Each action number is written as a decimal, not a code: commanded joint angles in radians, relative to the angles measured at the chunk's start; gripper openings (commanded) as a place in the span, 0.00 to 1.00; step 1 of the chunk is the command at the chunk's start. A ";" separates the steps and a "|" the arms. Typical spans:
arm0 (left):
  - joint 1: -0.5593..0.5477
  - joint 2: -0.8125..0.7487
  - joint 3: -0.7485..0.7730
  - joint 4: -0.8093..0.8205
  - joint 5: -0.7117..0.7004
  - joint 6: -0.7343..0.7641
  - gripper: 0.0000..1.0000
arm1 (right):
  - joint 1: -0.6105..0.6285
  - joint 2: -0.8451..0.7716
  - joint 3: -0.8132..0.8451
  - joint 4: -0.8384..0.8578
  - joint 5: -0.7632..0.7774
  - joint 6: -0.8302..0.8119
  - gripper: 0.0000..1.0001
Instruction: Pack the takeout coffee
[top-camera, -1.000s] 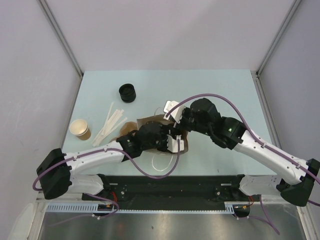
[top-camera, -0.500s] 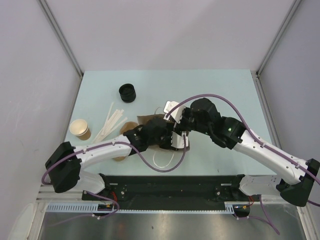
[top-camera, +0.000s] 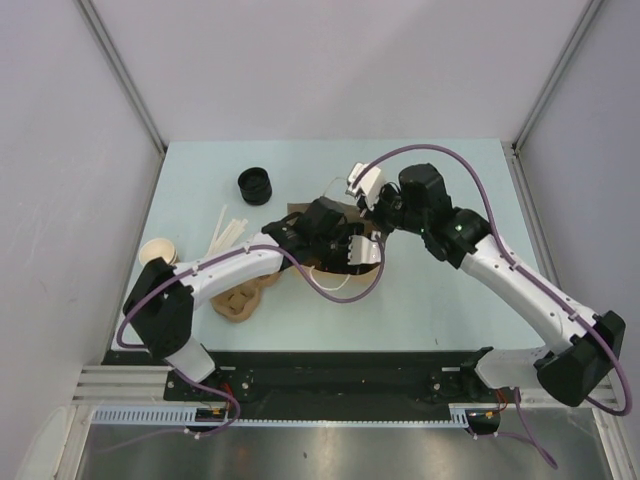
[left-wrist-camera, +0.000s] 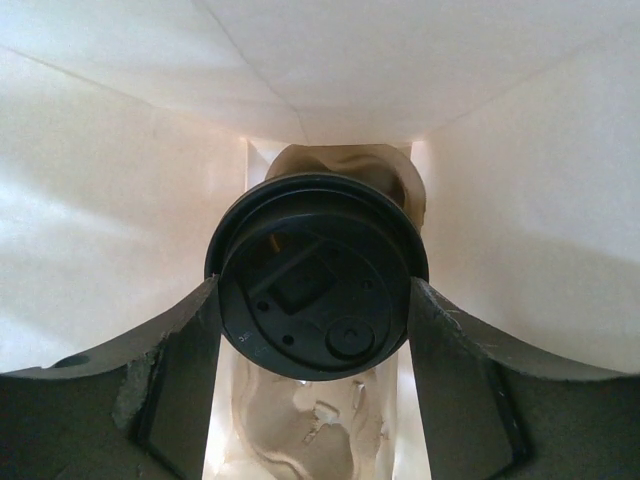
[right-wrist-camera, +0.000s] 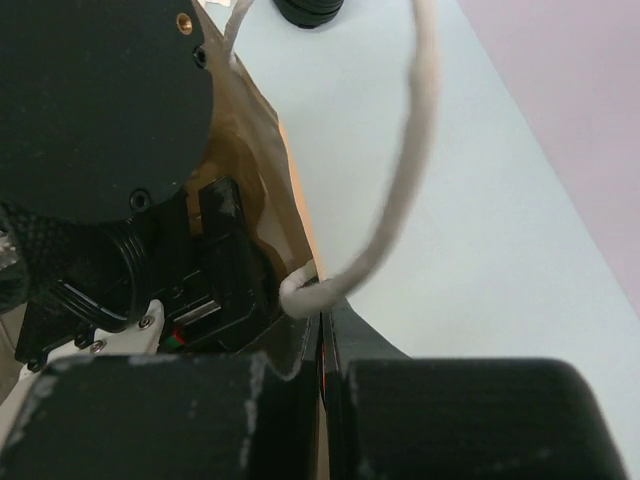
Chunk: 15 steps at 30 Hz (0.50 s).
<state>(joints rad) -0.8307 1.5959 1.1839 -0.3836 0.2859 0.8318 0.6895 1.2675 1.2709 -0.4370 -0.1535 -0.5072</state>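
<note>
Holding: takeout coffee (left-wrist-camera: 315, 300) pinched between the two fingers of the left gripper (left-wrist-camera: 313, 345), one finger pressed to each side of the black lid's rim.
Coffee's place: inside the paper bag (left-wrist-camera: 110, 190), with pale inner walls all round and a moulded brown cardboard cup carrier at the bottom beyond.
Coffee's axis: in line with the left gripper's reach, lid turned back toward the wrist camera, base pointing deeper into the bag. Brown body hidden behind the lid; upright or tilted, cannot tell.
Left arm: stretched from the near-left base diagonally toward the middle of the table, wrist sunk in the bag's mouth in the top view.
Right end: right gripper (right-wrist-camera: 322, 330) clenched on the bag's upper edge, just beside the root of the white cord handle (right-wrist-camera: 410, 150) looping up over the table.
Right arm: reaching in from the near-right base, elbow out to the right, wrist bent over the bag's far side, just beside the left wrist.
Surface: pale blue-green table (top-camera: 450, 180), bearing a stack of black lids (top-camera: 255, 186) far left, white sticks (top-camera: 225, 235) near it, a tan cup (top-camera: 157, 250) at the left edge, and a brown cardboard carrier (top-camera: 240, 297) partly under the left forearm.
Room: plain grey-white walls on three sides, metal posts at the far corners.
</note>
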 joint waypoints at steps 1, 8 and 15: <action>0.027 0.074 0.060 -0.149 0.041 -0.025 0.21 | -0.047 0.064 0.065 -0.011 -0.185 0.074 0.00; 0.051 0.180 0.146 -0.204 0.050 -0.025 0.19 | -0.119 0.133 0.111 -0.062 -0.284 0.091 0.00; 0.061 0.233 0.135 -0.207 0.053 -0.011 0.18 | -0.148 0.159 0.127 -0.083 -0.328 0.087 0.00</action>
<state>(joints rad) -0.7769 1.7401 1.3464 -0.4789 0.3641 0.8398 0.5316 1.4055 1.3693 -0.4587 -0.3679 -0.4614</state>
